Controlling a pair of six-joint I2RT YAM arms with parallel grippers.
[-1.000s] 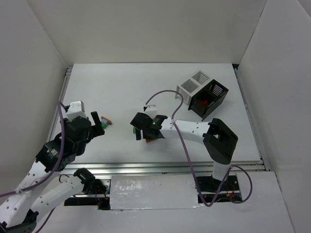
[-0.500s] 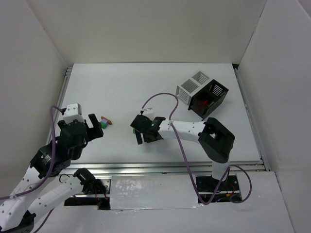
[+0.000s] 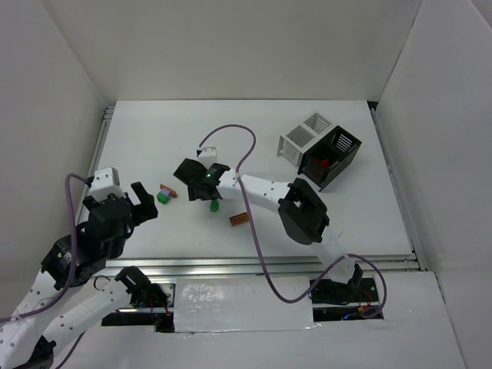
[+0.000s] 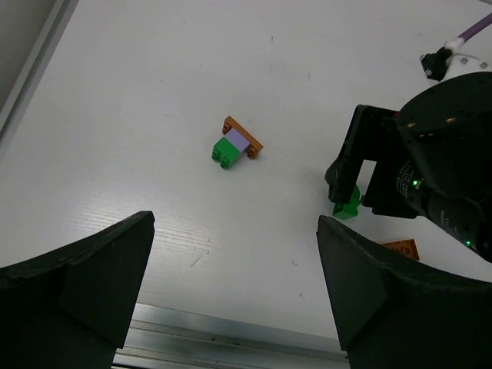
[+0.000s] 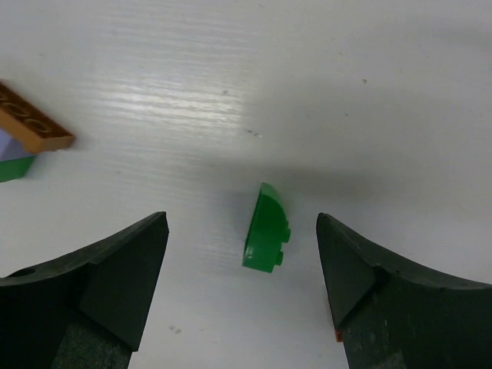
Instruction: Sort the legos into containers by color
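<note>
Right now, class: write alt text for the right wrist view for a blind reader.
A small green lego lies on the white table, untouched, below the open right gripper. An orange-brown, purple and green lego stack is cut off at the left edge.

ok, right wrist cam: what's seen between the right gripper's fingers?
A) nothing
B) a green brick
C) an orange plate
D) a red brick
B: a green brick lies loose below the open right gripper, touching neither finger.
</note>
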